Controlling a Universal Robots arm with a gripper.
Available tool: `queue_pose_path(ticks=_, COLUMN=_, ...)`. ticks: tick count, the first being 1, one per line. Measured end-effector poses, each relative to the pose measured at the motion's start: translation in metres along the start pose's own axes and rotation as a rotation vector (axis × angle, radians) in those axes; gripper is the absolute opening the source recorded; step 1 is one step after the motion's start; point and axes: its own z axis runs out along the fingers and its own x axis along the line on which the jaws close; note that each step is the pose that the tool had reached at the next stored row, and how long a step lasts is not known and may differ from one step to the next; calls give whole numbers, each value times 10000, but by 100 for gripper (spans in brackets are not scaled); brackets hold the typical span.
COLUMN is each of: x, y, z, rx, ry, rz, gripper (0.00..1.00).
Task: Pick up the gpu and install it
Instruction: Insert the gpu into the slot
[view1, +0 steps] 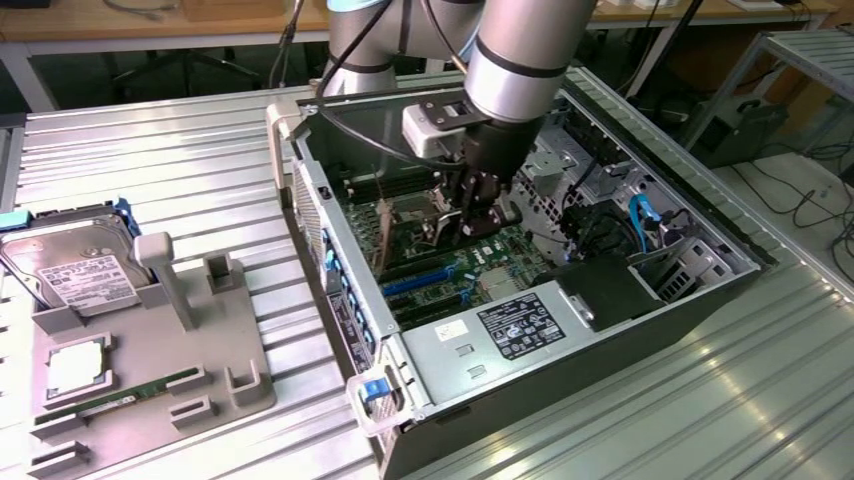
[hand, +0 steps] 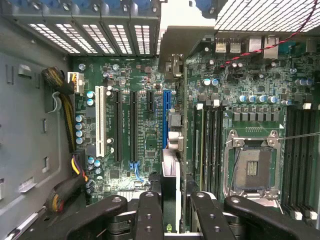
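The gripper (view1: 478, 212) is deep inside the open computer case (view1: 694, 215), with walls close on every side and little room to move. It is closed on the gpu (hand: 172, 185), a thin card held on edge between its fingers (hand: 150, 215), right above the blue slot (hand: 165, 117) on the green board (hand: 135, 80). The exterior view shows the table (view1: 160, 150) and a grey tray (view1: 200, 360) with a hard drive (view1: 74, 262); the wrist view shows the slots and the empty chip socket (hand: 251, 167) up close.

Card gripped over the motherboard

The gripper (hand: 172, 210) clamps the gpu (hand: 172, 150) edge-on, standing by the blue slot (hand: 165, 117), with the empty processor socket (hand: 251, 167) beside.
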Motion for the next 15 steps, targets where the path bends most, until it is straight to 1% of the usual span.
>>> queue_pose_path(ticks=5, x=-3, y=23, z=35, rx=3, ry=-1, rz=83, gripper=27)
queue_pose_path(ticks=7, x=-3, y=26, z=55, rx=9, ry=-2, rz=291, gripper=27)
queue_pose_path(ticks=9, x=-3, y=33, z=75, rx=12, ry=-2, rz=378, gripper=27)
queue_pose_path(ticks=10, x=-3, y=47, z=88, rx=11, ry=-1, rz=382, gripper=27)
queue_pose_path(ticks=11, x=-3, y=82, z=98, rx=12, ry=-2, rz=381, gripper=27)
queue_pose_path(ticks=15, x=16, y=94, z=137, rx=10, ry=-10, rz=380, gripper=27)
